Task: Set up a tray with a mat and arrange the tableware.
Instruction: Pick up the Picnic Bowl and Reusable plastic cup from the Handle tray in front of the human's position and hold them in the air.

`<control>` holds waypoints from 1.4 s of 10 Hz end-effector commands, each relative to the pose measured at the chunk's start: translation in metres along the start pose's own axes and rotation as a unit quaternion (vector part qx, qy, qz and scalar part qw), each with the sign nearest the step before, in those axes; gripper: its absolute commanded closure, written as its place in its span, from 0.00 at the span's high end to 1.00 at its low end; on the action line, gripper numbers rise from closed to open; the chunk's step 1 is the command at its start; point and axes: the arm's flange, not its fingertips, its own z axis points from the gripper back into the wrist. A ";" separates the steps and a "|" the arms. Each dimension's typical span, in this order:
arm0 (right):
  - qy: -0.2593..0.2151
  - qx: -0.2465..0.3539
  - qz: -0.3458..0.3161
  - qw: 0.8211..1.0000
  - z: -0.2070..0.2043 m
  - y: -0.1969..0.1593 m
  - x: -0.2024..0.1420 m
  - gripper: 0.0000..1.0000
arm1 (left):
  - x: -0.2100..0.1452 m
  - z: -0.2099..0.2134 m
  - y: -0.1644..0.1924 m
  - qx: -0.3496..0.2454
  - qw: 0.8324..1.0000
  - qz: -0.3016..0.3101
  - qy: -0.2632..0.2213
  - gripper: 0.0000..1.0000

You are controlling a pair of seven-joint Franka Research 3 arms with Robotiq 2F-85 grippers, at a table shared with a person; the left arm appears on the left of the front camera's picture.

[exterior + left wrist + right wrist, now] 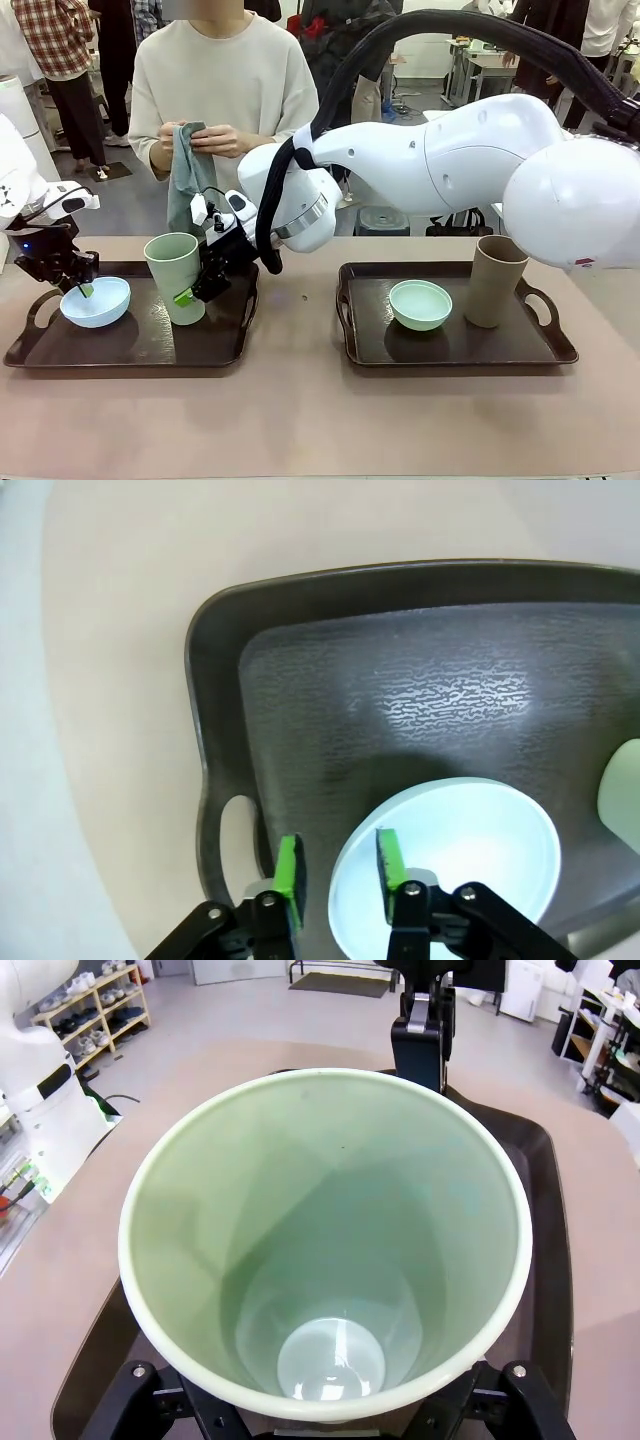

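Tray [140, 342]: sage cup [172, 262] within right gripper [189, 293]

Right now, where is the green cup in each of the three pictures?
Front view: green cup stands on the left tray, near its right end.
Left wrist view: probably the pale sliver at the right edge.
Right wrist view: centre, seen from above into its mouth.
Shared landmark: the dark left tray.
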 end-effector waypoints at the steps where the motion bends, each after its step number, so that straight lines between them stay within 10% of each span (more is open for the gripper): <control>1: -0.009 0.005 0.008 1.000 0.004 0.003 -0.002 0.24 | -0.003 0.001 0.001 0.003 1.000 0.003 -0.002 0.00; 2: -0.009 0.005 0.007 1.000 0.004 0.003 -0.002 0.24 | -0.003 0.002 0.001 0.005 1.000 0.003 -0.001 0.00; 3: -0.007 0.005 0.005 1.000 0.005 0.004 -0.002 0.00 | -0.003 0.003 0.001 0.006 1.000 0.002 0.000 0.00; 4: -0.005 0.003 0.003 1.000 0.006 0.004 -0.002 0.24 | -0.003 0.004 0.002 0.009 1.000 -0.001 -0.003 0.00; 5: 0.000 0.004 -0.001 1.000 0.007 0.005 -0.001 0.00 | -0.003 0.006 0.003 0.004 1.000 0.001 -0.002 0.00; 9: 0.008 -0.014 -0.020 1.000 0.027 0.037 0.041 0.00 | -0.022 0.046 0.002 -0.012 0.999 -0.007 0.037 0.00; 14: 0.060 -0.059 0.001 0.996 0.057 0.104 0.130 0.00 | -0.070 0.160 0.012 0.012 0.999 0.008 -0.039 0.00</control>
